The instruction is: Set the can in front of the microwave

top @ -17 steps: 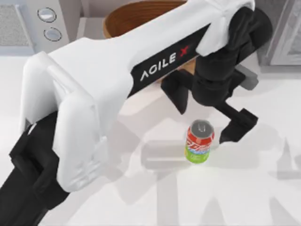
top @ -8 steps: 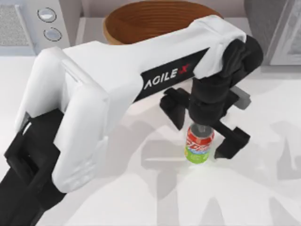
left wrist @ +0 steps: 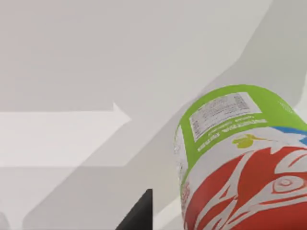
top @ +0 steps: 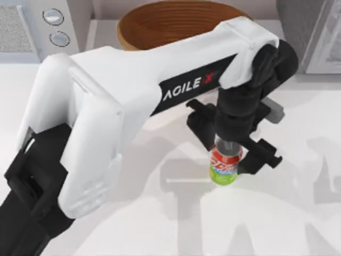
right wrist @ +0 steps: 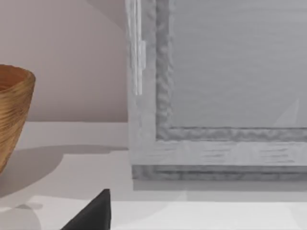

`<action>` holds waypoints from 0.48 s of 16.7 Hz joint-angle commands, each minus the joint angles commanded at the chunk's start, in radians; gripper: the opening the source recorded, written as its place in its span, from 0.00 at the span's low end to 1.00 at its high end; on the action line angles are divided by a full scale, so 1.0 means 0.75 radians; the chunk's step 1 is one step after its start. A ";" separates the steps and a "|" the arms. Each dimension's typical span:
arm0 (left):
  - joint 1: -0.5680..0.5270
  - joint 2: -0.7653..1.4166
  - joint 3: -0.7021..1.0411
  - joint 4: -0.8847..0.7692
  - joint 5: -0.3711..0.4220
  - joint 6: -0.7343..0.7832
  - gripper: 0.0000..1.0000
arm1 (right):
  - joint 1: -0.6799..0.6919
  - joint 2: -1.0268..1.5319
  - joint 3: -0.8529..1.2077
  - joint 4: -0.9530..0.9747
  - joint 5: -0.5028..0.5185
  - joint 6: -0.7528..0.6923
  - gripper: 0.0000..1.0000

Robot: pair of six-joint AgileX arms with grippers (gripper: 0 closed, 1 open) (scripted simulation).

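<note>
Left pincer (top: pixel 232 145) straddled the upright can (top: pixel 225 165) mid-counter — fingers narrow, contact unclear — for carrying toward the far-left-corner microwave (top: pixel 32 26).

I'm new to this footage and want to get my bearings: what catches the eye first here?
The big white left arm sweeps across the table from the top view's lower left, its black left end effector straddling the upright can near the middle. Behind it sits a brown basket, with the microwave at the far left corner.
</note>
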 joint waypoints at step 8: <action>0.000 0.000 0.000 0.000 0.000 0.000 0.00 | 0.000 0.000 0.000 0.000 0.000 0.000 1.00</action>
